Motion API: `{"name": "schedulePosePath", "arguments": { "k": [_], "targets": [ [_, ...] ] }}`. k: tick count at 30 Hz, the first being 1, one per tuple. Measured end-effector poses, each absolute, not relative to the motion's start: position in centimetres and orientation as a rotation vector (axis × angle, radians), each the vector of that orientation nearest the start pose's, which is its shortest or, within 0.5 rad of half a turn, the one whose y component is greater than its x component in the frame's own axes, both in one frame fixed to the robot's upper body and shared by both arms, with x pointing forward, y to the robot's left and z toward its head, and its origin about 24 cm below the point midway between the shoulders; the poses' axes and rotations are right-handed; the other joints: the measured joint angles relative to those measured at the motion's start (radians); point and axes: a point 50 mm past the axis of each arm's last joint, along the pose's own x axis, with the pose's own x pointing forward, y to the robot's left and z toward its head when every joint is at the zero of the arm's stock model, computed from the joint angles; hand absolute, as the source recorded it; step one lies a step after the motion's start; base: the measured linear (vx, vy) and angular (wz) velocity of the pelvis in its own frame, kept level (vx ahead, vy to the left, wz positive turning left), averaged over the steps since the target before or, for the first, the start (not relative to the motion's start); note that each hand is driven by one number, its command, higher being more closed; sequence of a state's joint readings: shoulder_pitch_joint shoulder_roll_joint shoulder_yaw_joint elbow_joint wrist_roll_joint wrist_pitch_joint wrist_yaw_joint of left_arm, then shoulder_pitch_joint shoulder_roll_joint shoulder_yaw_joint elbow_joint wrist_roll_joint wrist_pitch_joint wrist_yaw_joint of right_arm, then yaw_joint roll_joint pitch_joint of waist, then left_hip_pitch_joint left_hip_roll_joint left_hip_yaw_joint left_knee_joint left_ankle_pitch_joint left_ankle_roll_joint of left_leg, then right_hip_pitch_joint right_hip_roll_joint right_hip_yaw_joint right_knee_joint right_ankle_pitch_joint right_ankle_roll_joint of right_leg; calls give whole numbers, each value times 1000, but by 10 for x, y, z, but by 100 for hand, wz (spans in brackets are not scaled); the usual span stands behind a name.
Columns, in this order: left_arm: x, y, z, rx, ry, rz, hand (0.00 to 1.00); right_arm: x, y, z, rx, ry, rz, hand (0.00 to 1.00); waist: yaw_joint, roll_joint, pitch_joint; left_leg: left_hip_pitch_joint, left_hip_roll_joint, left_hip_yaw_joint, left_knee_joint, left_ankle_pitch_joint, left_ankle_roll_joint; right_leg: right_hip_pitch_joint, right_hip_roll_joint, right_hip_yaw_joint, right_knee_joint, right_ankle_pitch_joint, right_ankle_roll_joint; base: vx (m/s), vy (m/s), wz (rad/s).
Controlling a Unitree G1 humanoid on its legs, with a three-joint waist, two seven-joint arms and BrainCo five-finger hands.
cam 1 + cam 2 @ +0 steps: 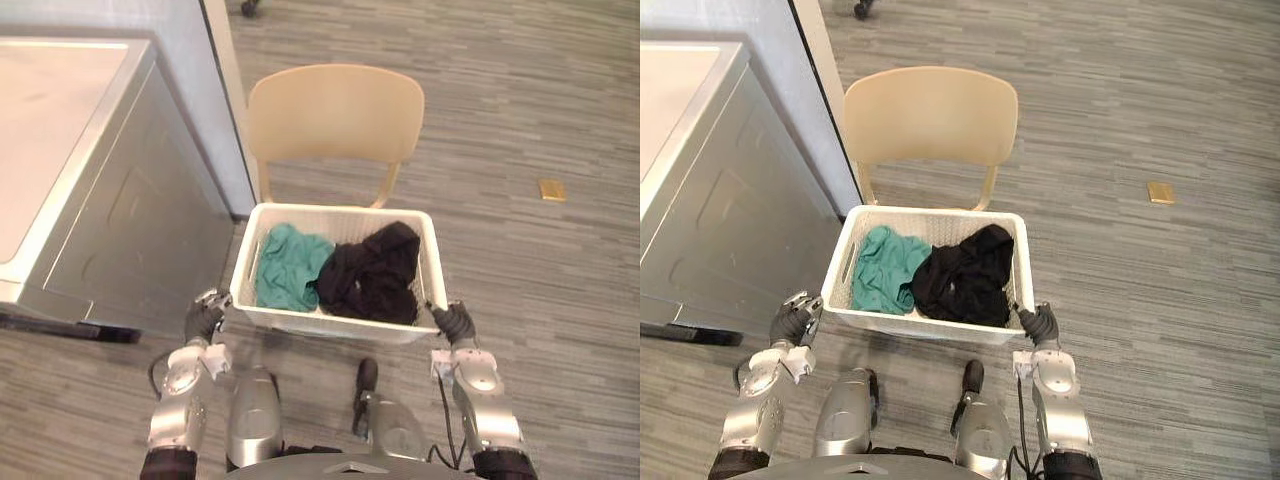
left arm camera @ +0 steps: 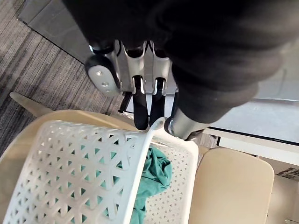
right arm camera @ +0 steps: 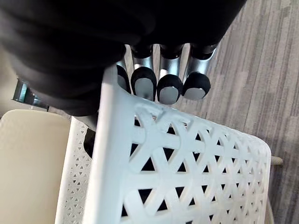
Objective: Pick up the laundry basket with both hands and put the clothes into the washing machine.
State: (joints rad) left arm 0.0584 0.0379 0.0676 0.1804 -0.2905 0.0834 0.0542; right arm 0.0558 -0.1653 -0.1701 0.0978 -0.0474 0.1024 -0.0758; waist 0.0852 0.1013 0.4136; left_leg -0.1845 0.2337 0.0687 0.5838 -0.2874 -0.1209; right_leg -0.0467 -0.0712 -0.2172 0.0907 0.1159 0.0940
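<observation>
A white lattice laundry basket [image 1: 335, 326] is held up in my hands just above the seat of a beige chair [image 1: 335, 110]. Inside it lie a teal garment [image 1: 290, 265] on the left and a black garment [image 1: 372, 272] on the right. My left hand [image 1: 203, 320] is at the basket's near left corner. Its fingers [image 2: 140, 112] are straight, with the dark tips at the rim [image 2: 145, 140]. My right hand [image 1: 455, 322] is at the near right corner, and its fingertips [image 3: 169, 88] curl against the outside of the wall just under the rim [image 3: 108, 140].
The washing machine [image 1: 60, 150] stands to the left, its lid down. A pale wall panel [image 1: 200, 80] rises between it and the chair. A small yellow object [image 1: 551, 189] lies on the grey striped floor to the right.
</observation>
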Motion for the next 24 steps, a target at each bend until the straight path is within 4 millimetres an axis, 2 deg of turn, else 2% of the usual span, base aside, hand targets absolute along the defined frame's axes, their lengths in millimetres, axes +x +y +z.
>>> {"name": "schedulePosePath", "arguments": {
  "k": [2,8,16,21,24],
  "targets": [
    [238,175,-21,-253,313,153,100,239,-237,14,-215,212,-278,100,0,0,7,-29,-7,-11,14,4,6,-29,-6,-5,28,-6,-1,-77,13,9],
    [255,162,-26,-242,348,108,100,248,-247,5,-216,258,-341,100,3,-10,29,-89,-27,-19,30,24,18,-100,-28,-13,92,-16,2,-82,14,9],
    [290,135,-7,-208,290,11,100,268,-258,13,-242,235,-408,100,-1,-15,64,-172,-44,-44,61,35,18,-170,-48,-17,115,-10,1,-86,42,5],
    [306,131,2,-182,275,0,100,285,-268,21,-274,231,-421,100,-3,-17,65,-218,-50,-48,59,47,9,-205,-57,-20,92,10,2,-46,58,2],
    [320,129,14,-157,247,-4,100,301,-278,37,-314,208,-429,100,-4,-20,67,-228,-51,-50,61,58,12,-209,-54,-20,84,23,-2,4,43,-2]
  ]
}}
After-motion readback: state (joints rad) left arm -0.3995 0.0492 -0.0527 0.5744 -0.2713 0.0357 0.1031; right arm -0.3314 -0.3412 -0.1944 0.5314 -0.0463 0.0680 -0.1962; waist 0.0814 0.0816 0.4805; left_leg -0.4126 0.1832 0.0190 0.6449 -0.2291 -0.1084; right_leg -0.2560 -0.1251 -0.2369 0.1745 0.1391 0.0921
